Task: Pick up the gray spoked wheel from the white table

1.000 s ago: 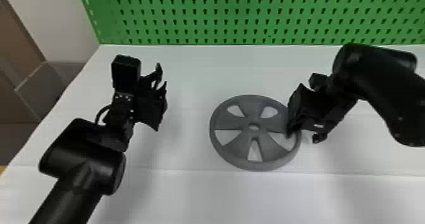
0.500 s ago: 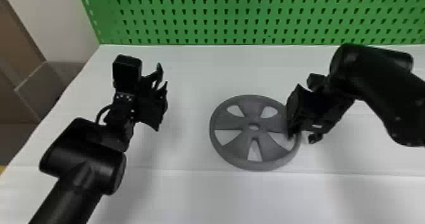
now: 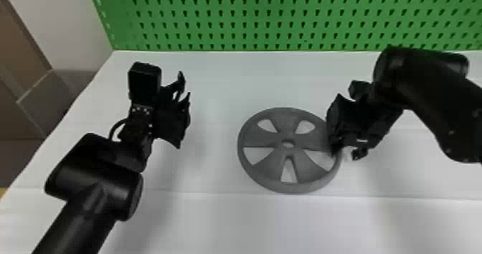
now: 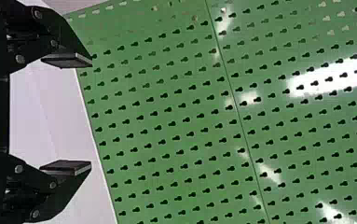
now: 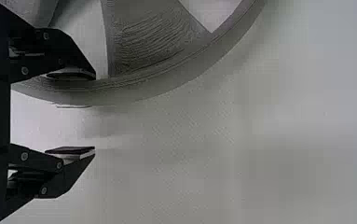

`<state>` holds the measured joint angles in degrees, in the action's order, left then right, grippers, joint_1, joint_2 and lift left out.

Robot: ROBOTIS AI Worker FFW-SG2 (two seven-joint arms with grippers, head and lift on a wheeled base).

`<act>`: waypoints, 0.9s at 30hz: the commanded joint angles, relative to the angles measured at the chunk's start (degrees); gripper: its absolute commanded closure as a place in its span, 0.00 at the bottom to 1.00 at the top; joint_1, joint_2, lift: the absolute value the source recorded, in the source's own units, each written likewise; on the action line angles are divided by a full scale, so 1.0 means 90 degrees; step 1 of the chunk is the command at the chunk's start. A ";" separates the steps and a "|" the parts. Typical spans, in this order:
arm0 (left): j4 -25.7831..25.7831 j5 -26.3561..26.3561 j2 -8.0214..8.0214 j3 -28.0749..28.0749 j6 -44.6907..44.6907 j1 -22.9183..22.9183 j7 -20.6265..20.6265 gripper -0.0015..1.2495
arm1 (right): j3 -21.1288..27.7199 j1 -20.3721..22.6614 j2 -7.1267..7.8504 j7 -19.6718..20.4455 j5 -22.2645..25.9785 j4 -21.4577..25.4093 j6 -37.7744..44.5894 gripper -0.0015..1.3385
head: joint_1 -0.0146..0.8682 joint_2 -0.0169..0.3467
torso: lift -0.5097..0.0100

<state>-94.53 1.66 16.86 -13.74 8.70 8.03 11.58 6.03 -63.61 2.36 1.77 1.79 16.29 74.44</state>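
Wheel position: the gray spoked plastic-looking wheel [image 3: 275, 139] is lying flat on the white table [image 3: 222, 221], well in from the left edge and well apart from the far edge, where a green perforated pegboard [image 3: 229, 20] is standing.
Right gripper: the black two-fingered right gripper [image 5: 93, 113] is hanging at the wheel's right-hand side in the head view, its fingers standing apart.
Wheel relative to right gripper: the rim is passing between the fingers; one finger [image 5: 69, 53] is lying over the rim's inner side, by a spoke opening, and the other finger [image 5: 64, 175] is standing outside, with a gap to the rim. Whether the inner pad is touching, I am not able to tell.
Left gripper: the black left gripper [image 4: 91, 112] is waiting, fingers spread, above the table's left part.
Done: the right gripper is straddling the rim; approach appearing nearly complete.
Left to do: closing on the rim, then lifting; the wheel is resting on the table, ungripped.
Risk, judged: with the gap sitting mostly outside, closing may be nudging the wheel sideways before both pads are bearing on it.
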 commanded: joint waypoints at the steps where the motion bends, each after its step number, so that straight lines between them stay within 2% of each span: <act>1: 0.0015 0.0011 0.0002 -0.0007 0.0000 0.0007 0.0012 0.38 | -0.0250 -0.0022 -0.0019 -0.0001 0.0026 0.0007 0.0000 0.55 | 0.90 0.28 | 0.80; 3: 0.0015 0.0021 0.0002 -0.0007 0.0000 0.0016 0.0012 0.38 | -0.0259 -0.0022 -0.0019 -0.0001 0.0036 0.0007 0.0000 0.58 | 0.90 0.28 | 0.80; 7: 0.0025 0.0021 0.0002 -0.0016 0.0000 0.0016 0.0021 0.38 | -0.0289 -0.0032 -0.0019 -0.0001 0.0065 -0.0003 0.0000 0.59 | 0.90 0.28 | 0.80; 12: 0.0025 0.0031 0.0002 -0.0036 0.0000 0.0026 0.0021 0.38 | -0.0484 -0.0032 -0.0028 -0.0001 0.0153 0.0007 0.0010 0.74 | 0.90 0.28 | 0.80; 27: 0.0054 0.0060 0.0012 -0.0046 0.0000 0.0055 0.0031 0.38 | -0.0894 -0.0061 -0.0038 -0.0001 0.0349 -0.0003 -0.0010 0.77 | 0.90 0.28 | 0.80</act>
<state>-94.11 2.10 16.96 -14.09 8.70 8.47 11.87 -1.13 -64.04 2.02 1.76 4.55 16.31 74.40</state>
